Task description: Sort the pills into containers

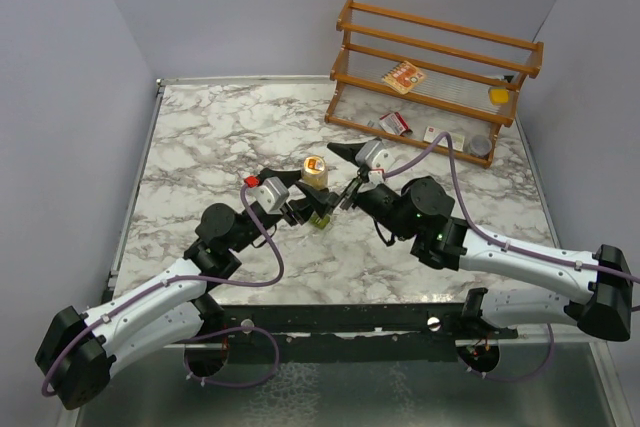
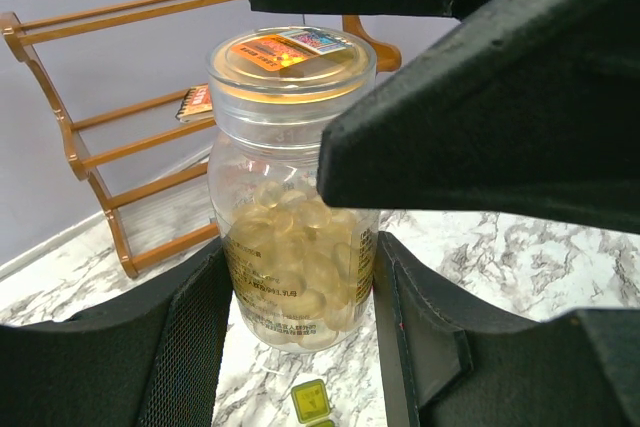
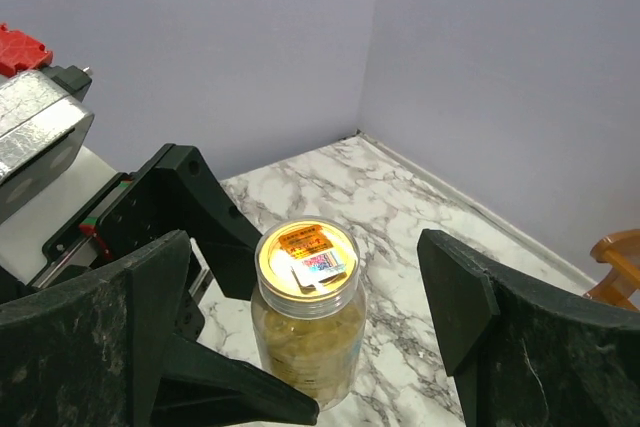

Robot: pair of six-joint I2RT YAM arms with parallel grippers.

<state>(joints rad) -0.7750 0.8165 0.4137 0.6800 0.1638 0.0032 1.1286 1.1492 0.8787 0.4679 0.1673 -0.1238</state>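
Observation:
A clear bottle (image 2: 290,237) with a yellow-labelled lid (image 3: 308,257) holds the pale yellow pills (image 2: 300,257). My left gripper (image 2: 300,297) is shut on the bottle's lower body, one pad against each side. In the top view the bottle (image 1: 314,173) sits mid-table, with the left gripper (image 1: 308,194) at its near left side. My right gripper (image 3: 305,247) stands wide open around the lid, its fingers (image 2: 480,117) well clear of it. It reaches in from the right in the top view (image 1: 345,175). The olive-green container (image 1: 320,219) lies on the marble just under the bottle, its edge showing (image 2: 310,402).
A wooden rack (image 1: 440,67) stands at the back right and holds a flat carton (image 1: 403,78) and a yellow block (image 1: 498,95). Red-and-white cartons (image 1: 395,124) and a grey round tub (image 1: 480,145) lie on its bottom level. Walls close in on the left and right.

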